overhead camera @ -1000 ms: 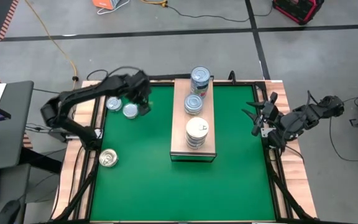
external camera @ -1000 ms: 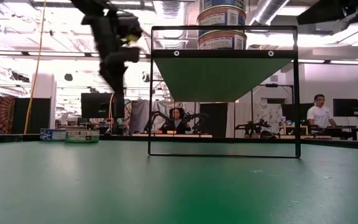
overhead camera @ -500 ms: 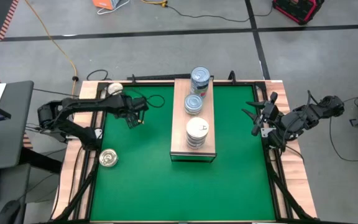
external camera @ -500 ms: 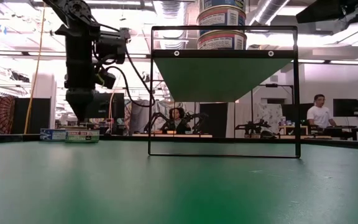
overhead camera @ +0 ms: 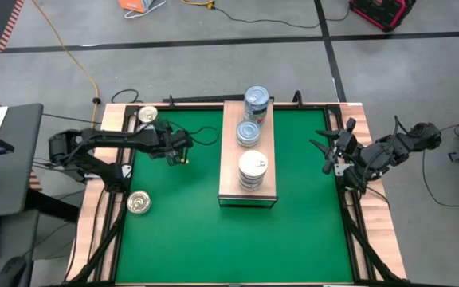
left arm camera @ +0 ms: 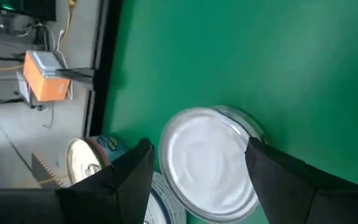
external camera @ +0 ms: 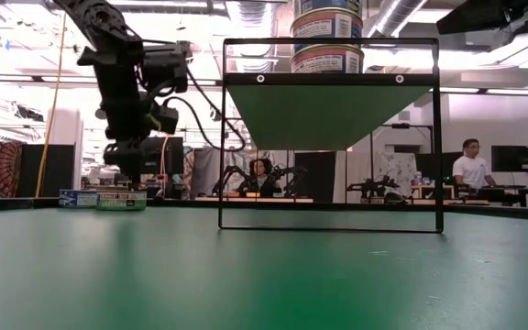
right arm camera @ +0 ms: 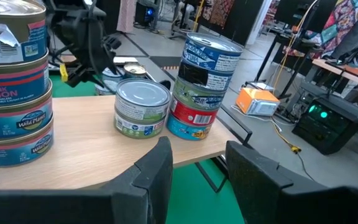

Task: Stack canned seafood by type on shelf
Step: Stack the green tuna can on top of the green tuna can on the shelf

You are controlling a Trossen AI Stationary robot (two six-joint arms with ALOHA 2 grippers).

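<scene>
Seen from above, the shelf (overhead camera: 248,151) lies lengthwise at the middle of the green mat (overhead camera: 229,223), running from twelve o'clock toward the centre. Three stacks of cans stand on it: a tall stack of blue-labelled cans (overhead camera: 256,102) at the twelve o'clock end, a low silver-topped stack of two just behind it toward six, and a stack with a white top (overhead camera: 253,169) nearest six o'clock.

The left gripper (overhead camera: 178,149) hangs over the mat at about ten o'clock, well apart from the shelf. In its wrist view its fingers (left arm camera: 129,177) stand apart on either side of a silver-topped can (left arm camera: 207,163), which sits between them; contact cannot be made out. A gold-topped can (left arm camera: 87,158) lies just beside it. From overhead one loose can (overhead camera: 147,115) rests on the mat at eleven o'clock and another gold one (overhead camera: 139,202) at eight o'clock.

The right gripper (overhead camera: 331,148) waits at three o'clock by the mat's edge, its fingers (right arm camera: 151,171) apart and empty, facing the shelf.
</scene>
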